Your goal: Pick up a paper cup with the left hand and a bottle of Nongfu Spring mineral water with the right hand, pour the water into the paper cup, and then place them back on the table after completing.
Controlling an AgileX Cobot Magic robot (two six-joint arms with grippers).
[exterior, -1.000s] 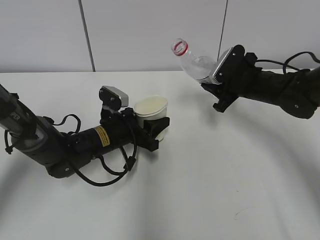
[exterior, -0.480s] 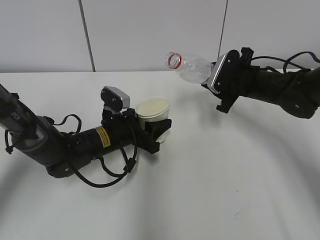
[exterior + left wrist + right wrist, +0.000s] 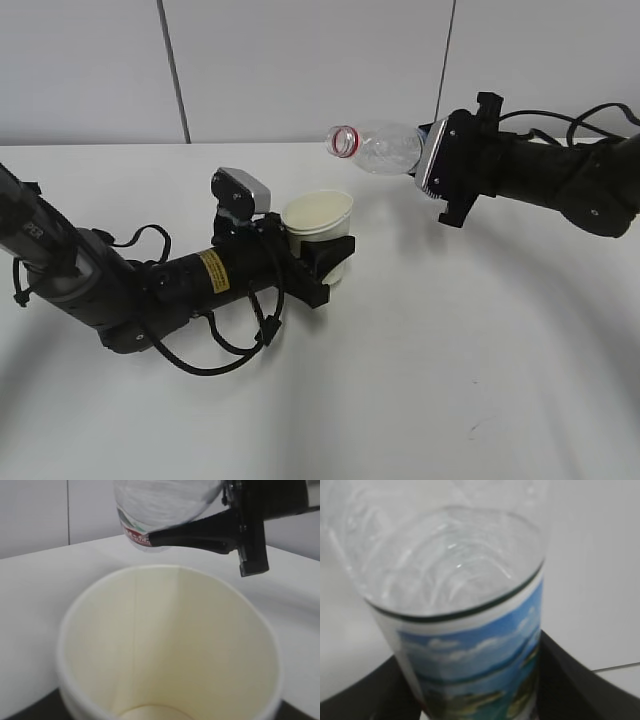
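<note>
My left gripper (image 3: 322,262) is shut on a white paper cup (image 3: 318,216) and holds it upright, a little above the white table (image 3: 450,360). The cup fills the left wrist view (image 3: 170,645); its inside looks empty. My right gripper (image 3: 432,165) is shut on a clear plastic bottle (image 3: 380,146) with a red neck ring and no cap. The bottle lies nearly level, mouth pointing left, above and just right of the cup. It shows in the left wrist view (image 3: 160,505) and close up in the right wrist view (image 3: 460,610), with its blue label. No stream of water shows.
A grey panelled wall (image 3: 300,60) stands behind the table. Loose black cables (image 3: 220,350) hang from the left arm. A small dark scuff (image 3: 478,428) marks the tabletop at the front right.
The right gripper has tipped the bottle further, from slanting up to nearly level. The left gripper has carried the cup a little right.
</note>
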